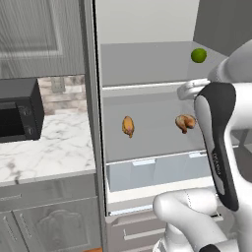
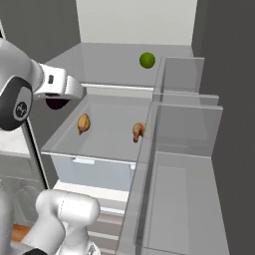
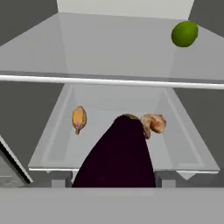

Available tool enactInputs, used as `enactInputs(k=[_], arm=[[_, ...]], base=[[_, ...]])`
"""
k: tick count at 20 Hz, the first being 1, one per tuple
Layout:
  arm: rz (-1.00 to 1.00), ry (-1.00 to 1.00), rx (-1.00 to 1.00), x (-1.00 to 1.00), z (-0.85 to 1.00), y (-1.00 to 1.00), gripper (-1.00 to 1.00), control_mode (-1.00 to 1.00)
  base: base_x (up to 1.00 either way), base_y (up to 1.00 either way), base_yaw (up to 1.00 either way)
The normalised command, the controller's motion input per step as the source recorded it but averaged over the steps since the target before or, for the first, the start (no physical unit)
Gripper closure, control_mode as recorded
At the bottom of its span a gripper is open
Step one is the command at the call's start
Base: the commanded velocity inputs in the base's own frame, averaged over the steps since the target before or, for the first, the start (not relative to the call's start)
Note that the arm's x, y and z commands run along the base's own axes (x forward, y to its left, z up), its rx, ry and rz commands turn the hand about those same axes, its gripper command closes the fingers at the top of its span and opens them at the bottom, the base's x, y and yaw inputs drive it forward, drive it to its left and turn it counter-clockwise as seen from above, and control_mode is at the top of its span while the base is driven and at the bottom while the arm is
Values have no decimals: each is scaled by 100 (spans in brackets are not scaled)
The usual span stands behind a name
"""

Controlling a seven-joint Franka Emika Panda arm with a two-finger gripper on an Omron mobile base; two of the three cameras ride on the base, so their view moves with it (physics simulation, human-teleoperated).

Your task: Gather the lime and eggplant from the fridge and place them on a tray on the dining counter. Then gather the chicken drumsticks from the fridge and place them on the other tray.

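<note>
In the left base view, the open fridge stands ahead with pale grey shelves; the lime sits on the upper shelf, two chicken drumsticks lie on the shelf below. To the left a marble table carries a black microwave.

In the right base view, the claw sits at the fridge's left edge, a dark purple eggplant beneath it; the lime lies beyond, up and right.

In the hand view, the eggplant fills the space between the fingers, which grip it partly spread. One drumstick lies beyond-left, another just behind the eggplant's tip.
</note>
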Motion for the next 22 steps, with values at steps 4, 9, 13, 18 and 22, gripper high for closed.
enactInputs(k=[4,9,13,18,22], arm=[[4,6,0,-38,-1,0,100,-100],[0,5,1,-53,-16,0,100,-100],[0,0,0,-30,-14,0,100,-100],[0,0,0,-25,-10,0,100,-100],[0,0,0,-18,-9,0,100,100]], base=[[0,0,0],[0,0,0],[0,0,0],[0,0,0],[-38,0,0]])
